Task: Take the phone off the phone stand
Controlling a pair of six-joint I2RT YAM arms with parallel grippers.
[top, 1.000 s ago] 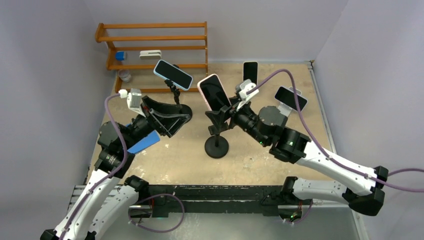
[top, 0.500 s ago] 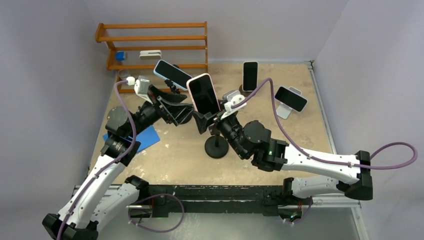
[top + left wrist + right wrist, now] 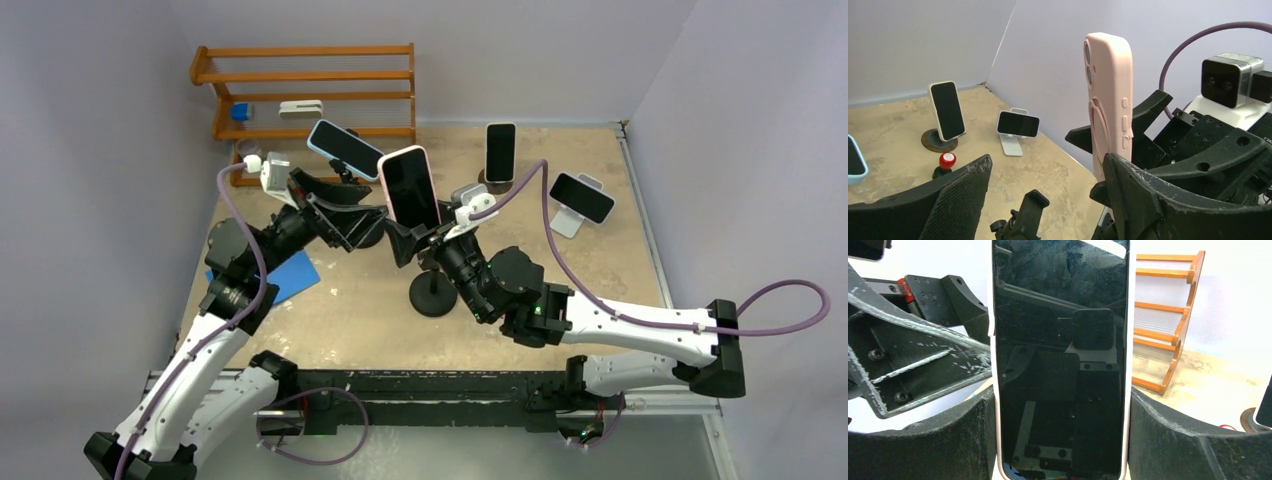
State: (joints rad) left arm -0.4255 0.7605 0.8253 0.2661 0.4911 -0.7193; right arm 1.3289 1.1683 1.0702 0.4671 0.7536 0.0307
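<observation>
Two arms meet over the stand (image 3: 433, 293), whose round black base sits on the table. The right gripper (image 3: 412, 243) has its jaws spread wide yet closed on the phone (image 3: 408, 187), with its fingers (image 3: 1173, 440) pressed against both long edges near the bottom end. The phone, in a pink case, stands nearly upright above the stand and a little left of its base in the overhead view. Its long axis is vertical and its top end is up. Its dark screen faces the right wrist camera. Its pink back, with the lenses near the top, faces the left gripper (image 3: 372, 225). That gripper hangs just beside the phone, left of the stand, with its jaws wide apart and holding nothing. Whether the phone's bottom end touches the stand's top cannot be told.
</observation>
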